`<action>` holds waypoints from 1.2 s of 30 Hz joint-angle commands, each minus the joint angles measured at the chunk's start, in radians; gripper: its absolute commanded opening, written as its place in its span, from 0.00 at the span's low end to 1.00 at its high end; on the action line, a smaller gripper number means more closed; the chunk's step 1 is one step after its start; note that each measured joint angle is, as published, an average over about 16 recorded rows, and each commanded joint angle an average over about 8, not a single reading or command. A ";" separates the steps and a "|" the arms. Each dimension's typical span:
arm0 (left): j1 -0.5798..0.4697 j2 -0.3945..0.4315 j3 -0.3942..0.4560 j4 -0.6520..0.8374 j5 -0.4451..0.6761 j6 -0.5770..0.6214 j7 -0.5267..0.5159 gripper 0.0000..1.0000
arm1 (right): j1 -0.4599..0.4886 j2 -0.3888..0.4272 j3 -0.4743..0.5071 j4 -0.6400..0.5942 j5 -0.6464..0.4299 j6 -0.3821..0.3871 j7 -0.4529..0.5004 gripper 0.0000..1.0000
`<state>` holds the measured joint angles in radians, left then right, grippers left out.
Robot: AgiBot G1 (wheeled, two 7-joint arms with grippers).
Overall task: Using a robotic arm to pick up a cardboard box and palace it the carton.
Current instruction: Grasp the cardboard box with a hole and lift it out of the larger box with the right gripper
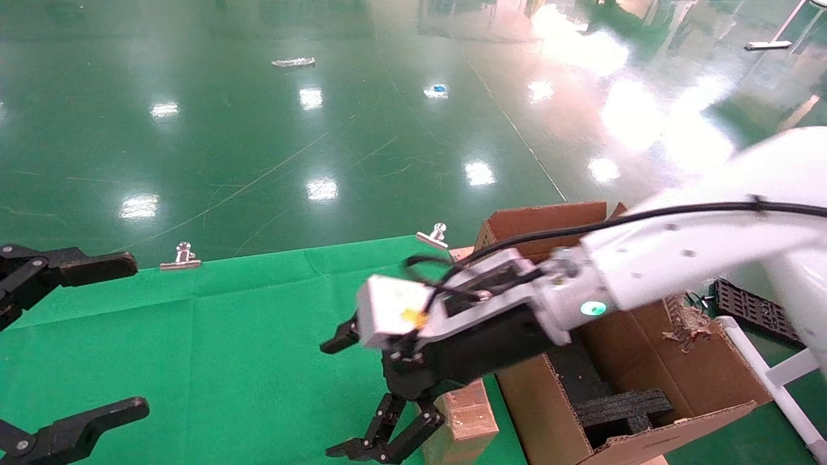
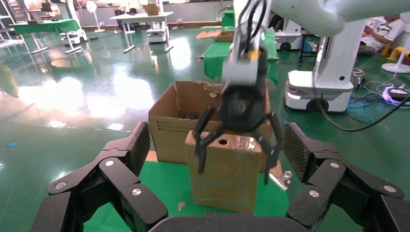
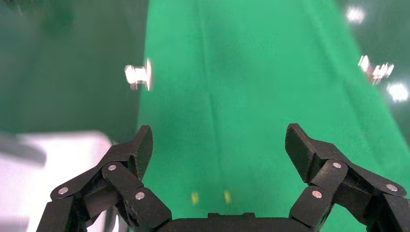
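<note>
1. The robotic arm (image 1: 678,258) reaches in from the right, and its right hand (image 2: 239,140) hangs spread wide over bare green cloth beside the cardboard box (image 2: 225,171), not clenched on it.
2. The cardboard box stands upright on the green-covered bench (image 1: 213,349), at its edge just beside the carton (image 1: 646,361), round hole facing up.
3. The left hand (image 1: 64,342) waits at the bench's far left, released and holding nothing.
4. I'd say this is the grasping step: the box isn't held yet.
5. Next the fingers must close squarely on the box, lift it, then carry it sideways over the carton's flaps and black foam (image 1: 620,407).
</note>
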<state>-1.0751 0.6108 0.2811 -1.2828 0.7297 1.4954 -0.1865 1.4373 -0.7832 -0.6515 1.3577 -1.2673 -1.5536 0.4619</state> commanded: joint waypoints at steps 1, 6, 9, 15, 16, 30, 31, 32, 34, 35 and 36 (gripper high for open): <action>0.000 0.000 0.000 0.000 0.000 0.000 0.000 1.00 | 0.053 -0.034 -0.057 0.001 -0.076 -0.012 0.028 1.00; 0.000 0.000 0.001 0.000 0.000 0.000 0.000 1.00 | 0.170 -0.077 -0.185 -0.001 -0.136 -0.020 0.086 1.00; 0.000 0.000 0.001 0.000 -0.001 0.000 0.000 1.00 | 0.246 -0.080 -0.249 -0.002 -0.133 -0.024 0.116 1.00; 0.000 0.000 0.001 0.000 -0.001 -0.001 0.001 1.00 | 0.408 -0.056 -0.381 -0.002 -0.126 -0.029 0.148 1.00; 0.000 -0.001 0.001 0.000 -0.001 -0.001 0.001 1.00 | 0.433 -0.052 -0.406 -0.002 -0.128 -0.029 0.151 1.00; -0.001 -0.001 0.002 0.000 -0.002 -0.001 0.001 1.00 | 0.668 -0.087 -0.782 -0.001 -0.160 -0.021 0.232 1.00; -0.001 -0.001 0.002 0.000 -0.002 -0.001 0.001 1.00 | 0.678 -0.096 -0.805 -0.001 -0.161 -0.020 0.243 1.00; -0.001 -0.001 0.002 0.000 -0.002 -0.001 0.001 1.00 | 0.688 -0.106 -0.827 -0.001 -0.161 -0.019 0.255 1.00; -0.001 -0.001 0.003 0.000 -0.002 -0.001 0.001 1.00 | 0.707 -0.124 -0.866 -0.001 -0.161 -0.016 0.280 1.00; -0.001 -0.001 0.003 0.000 -0.002 -0.001 0.001 1.00 | 0.716 -0.134 -0.884 -0.002 -0.161 -0.015 0.294 1.00; -0.001 -0.001 0.003 0.000 -0.002 -0.001 0.001 1.00 | 0.726 -0.142 -0.900 -0.002 -0.160 -0.013 0.310 1.00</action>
<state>-1.0757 0.6096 0.2838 -1.2828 0.7278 1.4942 -0.1852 2.1632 -0.9208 -1.5420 1.3534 -1.4315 -1.5657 0.7926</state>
